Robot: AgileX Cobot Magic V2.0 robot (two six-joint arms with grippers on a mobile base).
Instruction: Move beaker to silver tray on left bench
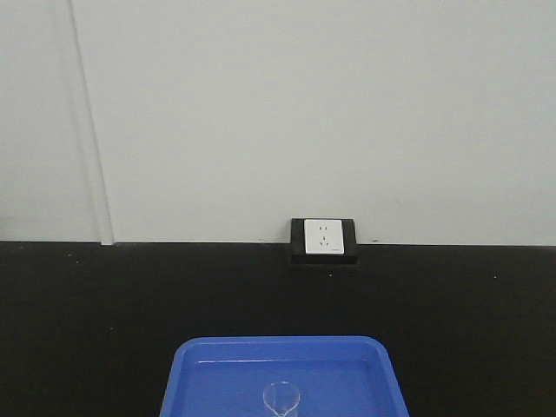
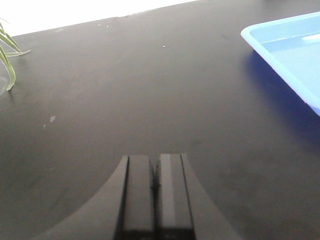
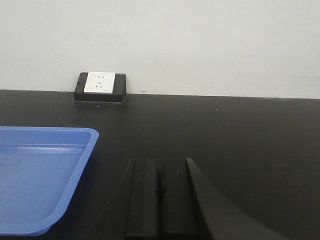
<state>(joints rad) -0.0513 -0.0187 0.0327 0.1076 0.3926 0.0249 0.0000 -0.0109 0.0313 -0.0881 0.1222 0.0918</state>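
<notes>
Beaker [image 1: 281,400] stands in the blue tray [image 1: 185,354], untouched; left gripper [image 2: 155,187] and right gripper [image 3: 160,195] are pressed together, empty, low over the bench [image 2: 125,90], seemingly parked before reaching

Left gripper [image 2: 156,192]: jaws pressed together, nothing between, aimed forward and down. Right gripper [image 3: 160,196]: jaws likewise pressed together, empty, aimed forward.

On the desk [image 1: 87,304], a tray [image 1: 187,365] sits at 6 o'clock in the front view, and the beaker [image 1: 281,400] stands in it near its front edge. Behind the tray, toward 12 o'clock, a socket [image 1: 323,239] rests against the wall [image 1: 304,104]. From the left wrist, plant leaves [image 2: 7,55] lie at 10 o'clock and the tray at 2 o'clock.
</notes>
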